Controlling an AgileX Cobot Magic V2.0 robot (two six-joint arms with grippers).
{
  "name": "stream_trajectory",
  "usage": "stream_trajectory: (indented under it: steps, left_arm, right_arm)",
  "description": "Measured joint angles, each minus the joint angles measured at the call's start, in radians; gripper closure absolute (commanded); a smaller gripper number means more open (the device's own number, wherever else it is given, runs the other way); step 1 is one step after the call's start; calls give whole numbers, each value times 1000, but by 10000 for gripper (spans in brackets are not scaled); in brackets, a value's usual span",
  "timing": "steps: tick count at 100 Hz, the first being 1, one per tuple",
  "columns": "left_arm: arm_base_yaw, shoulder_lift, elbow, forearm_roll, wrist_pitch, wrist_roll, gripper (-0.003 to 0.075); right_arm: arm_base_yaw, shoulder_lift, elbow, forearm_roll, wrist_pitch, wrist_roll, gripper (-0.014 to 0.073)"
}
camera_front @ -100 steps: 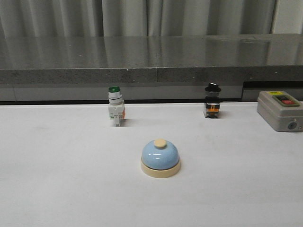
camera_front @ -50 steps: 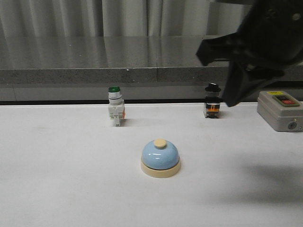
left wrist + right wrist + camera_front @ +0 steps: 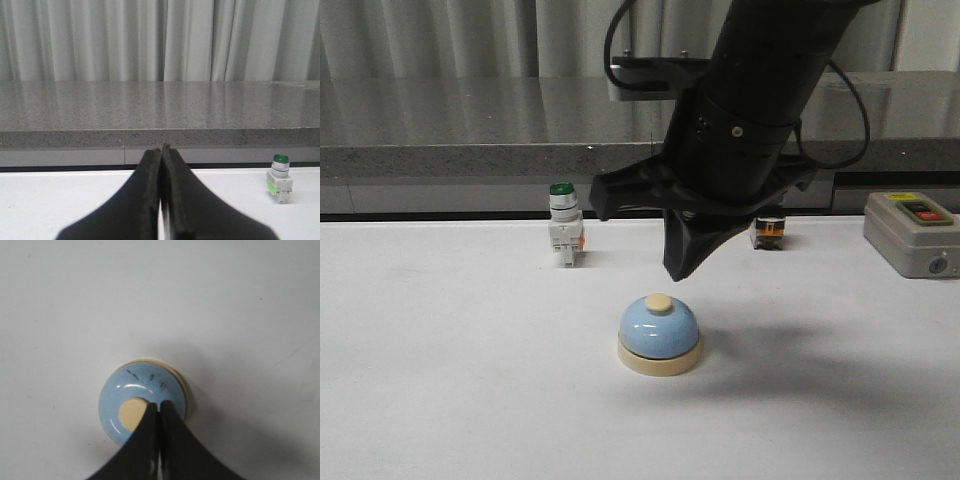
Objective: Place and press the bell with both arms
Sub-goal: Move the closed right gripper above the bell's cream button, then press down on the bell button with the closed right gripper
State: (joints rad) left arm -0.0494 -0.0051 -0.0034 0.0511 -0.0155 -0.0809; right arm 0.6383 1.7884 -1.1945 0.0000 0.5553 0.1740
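Observation:
The pale-blue bell (image 3: 659,331) with a cream base ring and cream button stands on the white table at centre. It also shows from above in the right wrist view (image 3: 142,407). My right arm hangs over it; my right gripper (image 3: 678,272) is shut and empty, its tip just above and slightly right of the button (image 3: 131,413), apart from it. In its own view the right gripper (image 3: 159,404) points down over the dome. My left gripper (image 3: 163,148) is shut and empty, well above the table, facing the grey ledge; it is not in the front view.
A green-capped white pushbutton switch (image 3: 564,232) stands behind the bell to the left, also in the left wrist view (image 3: 279,178). A black-capped switch (image 3: 768,231) is partly hidden by my right arm. A grey box with a red button (image 3: 915,234) sits far right. A grey ledge (image 3: 480,150) runs behind.
My right arm came in from the upper right and swung left and down over the bell. The bell and the switches have not moved.

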Motion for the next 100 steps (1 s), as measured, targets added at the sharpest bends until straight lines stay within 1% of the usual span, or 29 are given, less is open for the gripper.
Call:
stream_trajectory:
  steps: [41,69,100]
  left_arm:
    - [0,0,0,0,0,0,741]
    - [0,0,0,0,0,0,741]
    - [0,0,0,0,0,0,741]
  right_arm:
    - [22,21,-21,0,0,0,658]
    - [27,69,-26,9,-1,0,658]
    - [30,50,-31,11,3,0,658]
